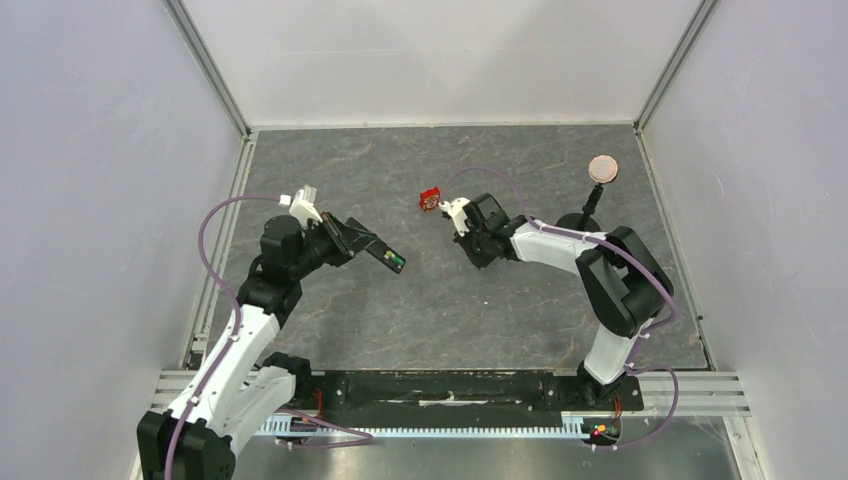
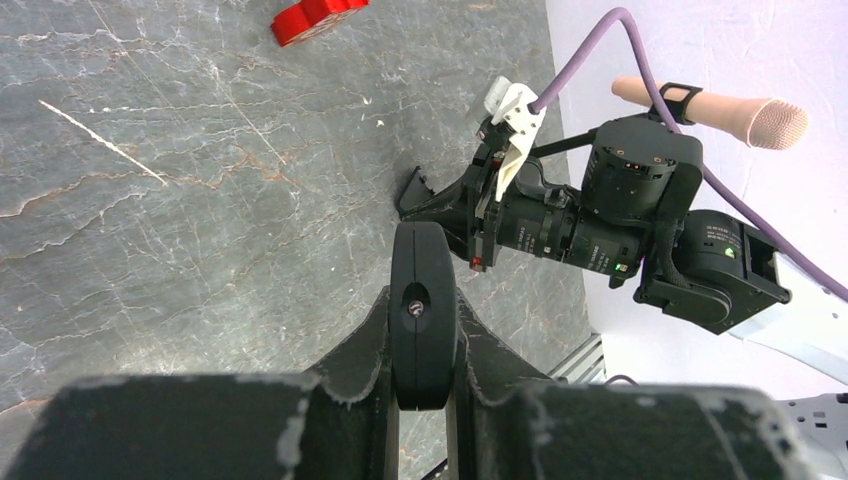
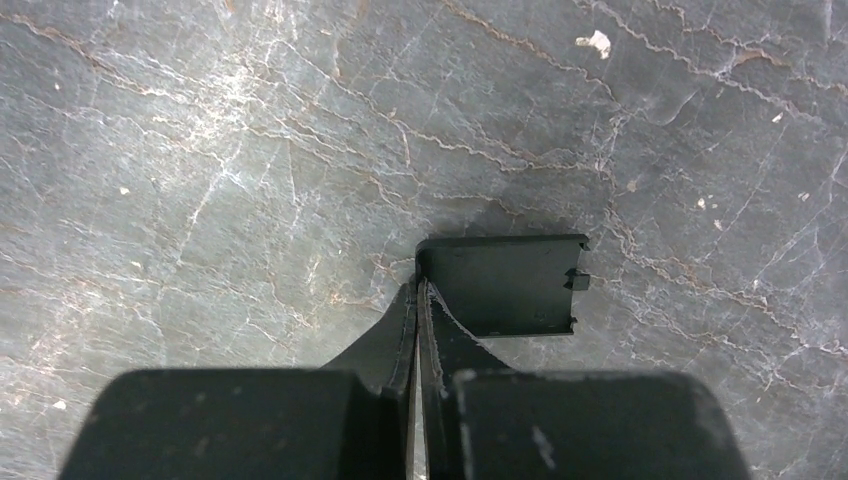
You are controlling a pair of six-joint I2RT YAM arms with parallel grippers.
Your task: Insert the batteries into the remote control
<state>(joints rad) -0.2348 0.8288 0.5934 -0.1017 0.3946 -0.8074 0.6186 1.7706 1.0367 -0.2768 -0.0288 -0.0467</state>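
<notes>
Grey stone-look table [image 1: 450, 310], thin pale cracks all over. Small red box [image 1: 430, 199] sits near middle back. Black stand [image 1: 578, 222] with tan round top, back right. Flat black plate [image 3: 505, 285] lies on table.

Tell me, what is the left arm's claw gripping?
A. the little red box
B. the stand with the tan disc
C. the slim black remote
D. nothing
C: the left gripper is clamped on the remote control; the red box lies apart on the table.
</notes>
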